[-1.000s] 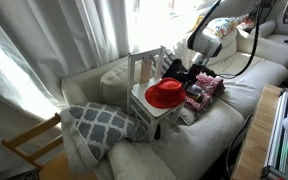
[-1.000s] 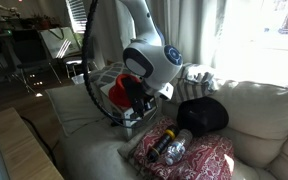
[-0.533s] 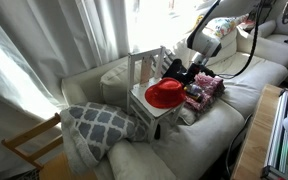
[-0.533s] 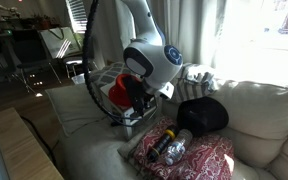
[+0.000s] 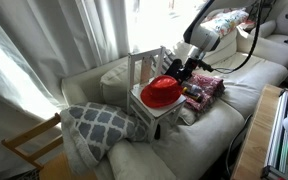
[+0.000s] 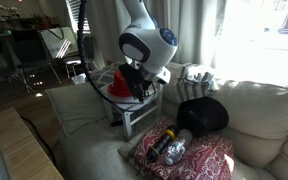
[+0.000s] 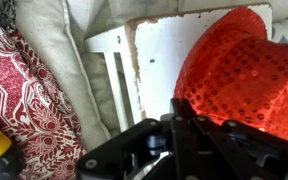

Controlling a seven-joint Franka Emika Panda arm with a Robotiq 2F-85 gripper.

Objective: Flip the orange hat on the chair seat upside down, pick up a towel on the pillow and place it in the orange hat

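Note:
The orange hat [image 5: 160, 92] rests on the white chair seat [image 5: 151, 111], tilted with the edge nearest the arm raised. My gripper [image 5: 180, 72] is shut on that raised brim. In the wrist view the sequinned orange hat [image 7: 239, 65] fills the right side above the chair seat [image 7: 162, 55], and my gripper [image 7: 181, 112] pinches its rim at the bottom. From the other side, the orange hat [image 6: 118, 82] shows behind my gripper [image 6: 136, 86]. The striped towel [image 6: 196, 75] lies on the cream pillow [image 6: 259, 110] on the sofa back.
A pink-red floral cushion [image 6: 189, 152] with a yellow-and-black tool [image 6: 170, 147] on it lies beside the chair, next to a black object [image 6: 204, 113]. A grey lattice pillow [image 5: 99, 124] and a tan wooden chair [image 5: 29, 146] sit beyond the white chair. Curtains hang behind the sofa.
My gripper has closed on the hat's brim and risen. The hat, flat on the seat before, now tilts up on the arm's side.

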